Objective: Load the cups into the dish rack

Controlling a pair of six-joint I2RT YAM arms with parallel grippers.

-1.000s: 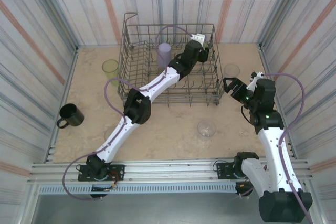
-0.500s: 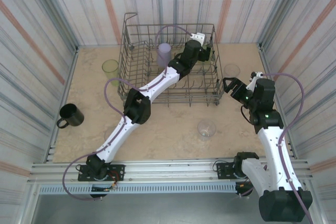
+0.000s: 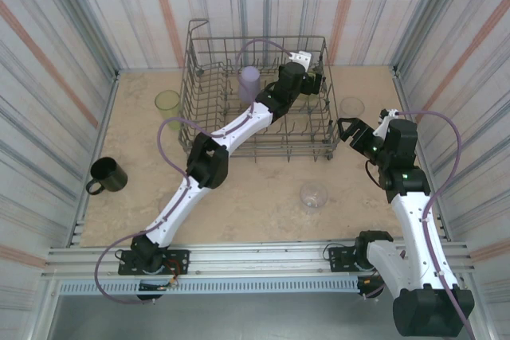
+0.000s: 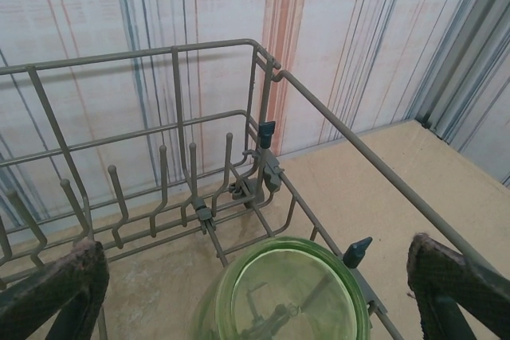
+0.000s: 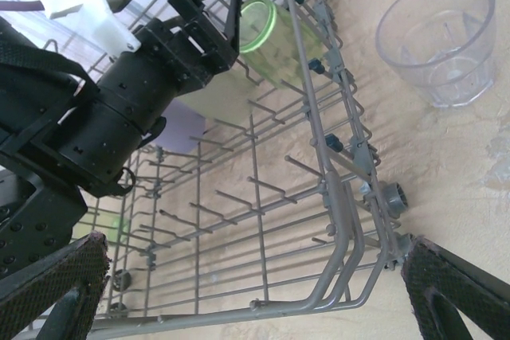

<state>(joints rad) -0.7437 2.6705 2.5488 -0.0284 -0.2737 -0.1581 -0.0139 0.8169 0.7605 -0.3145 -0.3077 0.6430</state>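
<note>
Rack: grey wire basket, rectangular, rows of upright tines, raised loop at the far-left corner. It sits at the back of the tan stone-look table.

In the rack:
- translucent green cup, smooth plastic, round, in the far-right corner beside the tines
- opaque lavender cup, near the far wall, left of the left arm

Out of the rack:
- yellow-green cup, just left of it
- clear cup, just right of it
- second clear cup, in front, well apart
- black mug, with handle, near the left edge

Left claw is over the green cup. Jaws are spread wide, one dark textured pad on each side, with gaps to the cup, so no grip.

Right claw is spread wide and holds nothing. It's just outside the rack's near-right corner.
</note>
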